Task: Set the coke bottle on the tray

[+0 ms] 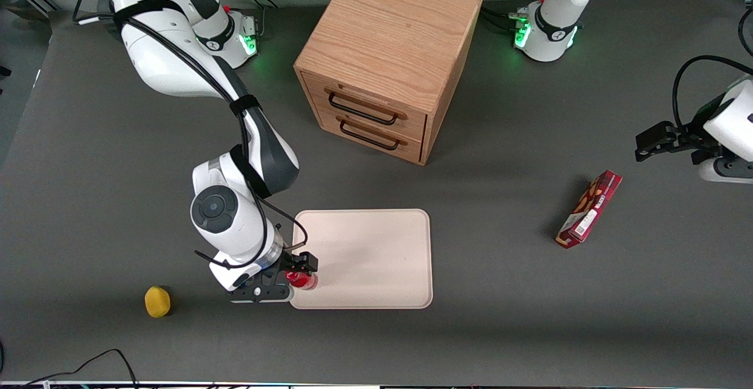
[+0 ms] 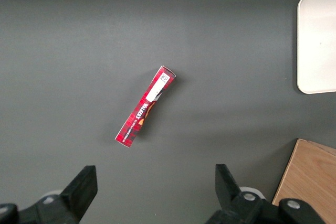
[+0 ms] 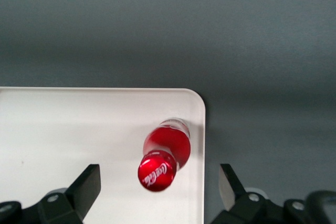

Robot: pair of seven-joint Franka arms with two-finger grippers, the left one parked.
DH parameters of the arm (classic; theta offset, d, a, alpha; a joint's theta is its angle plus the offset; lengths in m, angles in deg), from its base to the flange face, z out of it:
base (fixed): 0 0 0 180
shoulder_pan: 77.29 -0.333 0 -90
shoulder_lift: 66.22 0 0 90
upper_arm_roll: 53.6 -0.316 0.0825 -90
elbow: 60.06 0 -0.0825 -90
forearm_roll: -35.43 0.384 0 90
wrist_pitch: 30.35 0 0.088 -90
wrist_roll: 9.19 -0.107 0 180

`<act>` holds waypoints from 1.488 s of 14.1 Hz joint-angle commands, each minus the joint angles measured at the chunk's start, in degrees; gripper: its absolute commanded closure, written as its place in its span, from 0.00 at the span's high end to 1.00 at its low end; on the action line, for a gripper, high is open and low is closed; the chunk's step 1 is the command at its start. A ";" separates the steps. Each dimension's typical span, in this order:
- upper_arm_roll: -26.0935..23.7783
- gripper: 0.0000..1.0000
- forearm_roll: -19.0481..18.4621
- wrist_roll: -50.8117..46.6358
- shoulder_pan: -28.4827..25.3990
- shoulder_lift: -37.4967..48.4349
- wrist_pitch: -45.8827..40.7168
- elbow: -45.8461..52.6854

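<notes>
The coke bottle (image 1: pixel 302 280) is small and glossy red with a red cap and white lettering. It stands upright on the pale beige-pink tray (image 1: pixel 376 259), in the tray's corner nearest the front camera and the working arm. In the right wrist view the bottle (image 3: pixel 167 145) is seen from above, close to the tray's rim (image 3: pixel 198 129). My right gripper (image 1: pixel 299 272) hangs over that corner. It is open, with its fingers (image 3: pixel 86 184) spread wide on either side of the bottle's cap and not touching it. The gripper (image 3: pixel 159 176) holds nothing.
A wooden two-drawer cabinet (image 1: pixel 388 59) stands farther from the front camera than the tray. A flat red snack box (image 1: pixel 589 209) lies toward the parked arm's end. A small yellow object (image 1: pixel 157 301) lies toward the working arm's end, near the front edge.
</notes>
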 commanded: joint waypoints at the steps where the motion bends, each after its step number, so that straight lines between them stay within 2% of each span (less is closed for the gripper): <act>1: 0.00 1.00 -1.41 -0.40 0.13 4.45 -5.23 0.45; 5: -0.18 1.00 -1.42 -0.05 1.00 12.09 -13.39 -1.74; 8: -0.53 1.00 -0.72 4.25 3.64 18.77 -18.68 -5.77; 10: -0.71 1.00 -0.62 4.70 5.05 25.78 -19.66 -13.65; 12: -0.71 1.00 -0.62 5.92 8.28 32.03 -20.18 -19.12; 14: -0.79 1.00 -0.19 11.27 12.76 39.49 -20.10 -25.97; 15: -0.71 1.00 1.21 13.81 15.05 42.75 -20.10 -28.18; 18: -0.09 1.00 3.24 24.53 22.26 47.78 -21.75 -30.31; 21: 2.98 1.00 3.16 25.53 22.63 50.69 -25.18 -29.96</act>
